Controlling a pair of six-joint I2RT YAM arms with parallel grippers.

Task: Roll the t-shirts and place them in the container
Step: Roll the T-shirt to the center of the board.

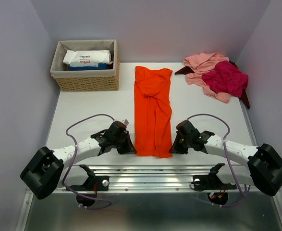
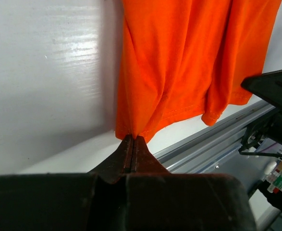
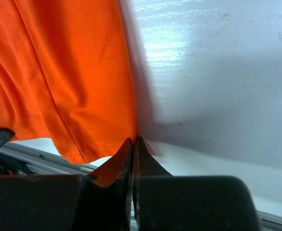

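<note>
White table: left fingers, right fingers clenched on orange t-shirt hem corners; pinched edges hidden.

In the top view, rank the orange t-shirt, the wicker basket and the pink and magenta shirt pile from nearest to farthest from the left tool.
1. The orange t-shirt, table centre; the left tool pinches its near left corner.
2. The wicker basket, far left corner.
3. The pink and magenta shirt pile, far right corner.
</note>
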